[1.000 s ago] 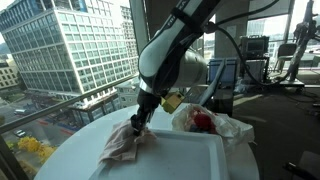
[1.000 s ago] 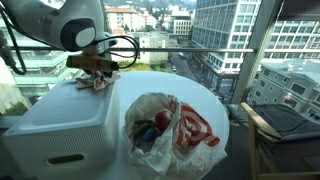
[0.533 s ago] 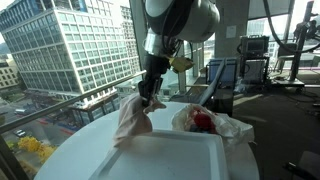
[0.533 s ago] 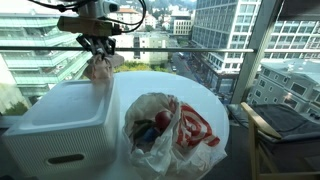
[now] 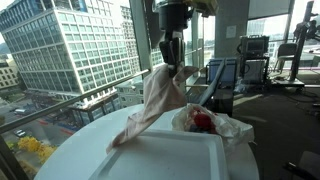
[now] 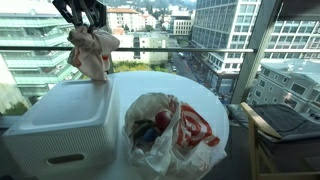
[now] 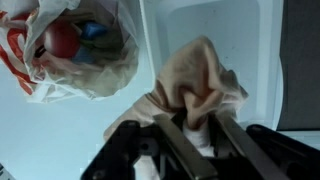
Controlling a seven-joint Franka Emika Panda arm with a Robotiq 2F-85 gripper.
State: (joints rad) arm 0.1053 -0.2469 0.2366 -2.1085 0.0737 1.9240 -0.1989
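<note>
Hanging from the gripper (image 5: 171, 58), a beige cloth (image 5: 158, 98) droops over the left end of a white bin (image 5: 190, 160) on a round white table (image 5: 68, 150). The fingers are clamped on the cloth's bunched top. Most of the arm is cut off by the upper frame edge in both exterior views. Whether the cloth's trailing corner touches the bin's rim is hard to tell. In the wrist view the cloth's folds (image 7: 200, 85) swallow the fingertips (image 7: 176, 140) and hide part of the bin (image 7: 255, 40) below. Right of the bin in an exterior view lies a crumpled plastic bag (image 6: 172, 125), just beside it. Red and blue things show through the bag, too wrapped to identify. Window glass and city buildings stand behind.
</note>
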